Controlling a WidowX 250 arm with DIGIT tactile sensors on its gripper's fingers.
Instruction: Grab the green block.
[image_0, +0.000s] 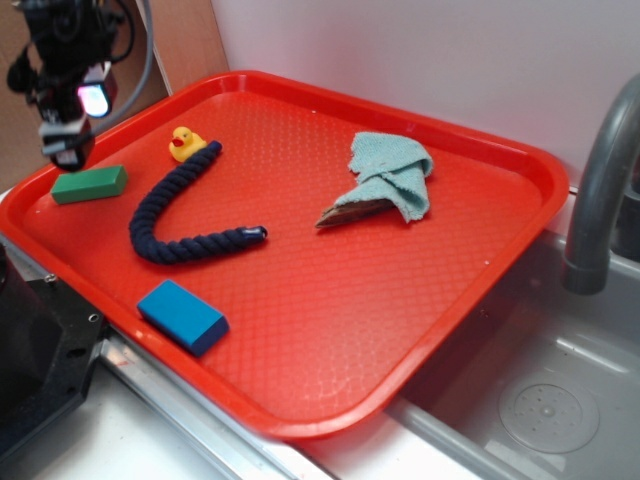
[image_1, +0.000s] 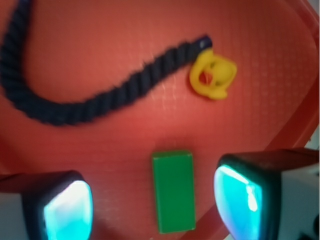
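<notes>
The green block (image_0: 89, 184) lies flat on the red tray (image_0: 350, 300) near its far left corner. My gripper (image_0: 68, 150) hangs just above and behind it, open and empty. In the wrist view the green block (image_1: 173, 191) lies lengthwise between my two fingers (image_1: 67, 210), closer to the right one, and my gripper (image_1: 155, 205) is above it, not touching it.
A dark blue rope (image_0: 180, 215) curves beside the block, with a yellow rubber duck (image_0: 184, 143) at its far end. A blue block (image_0: 183, 316) lies at the tray's front edge. A teal cloth (image_0: 390, 175) lies near the tray's back rim. A sink and faucet (image_0: 600, 200) are at the right.
</notes>
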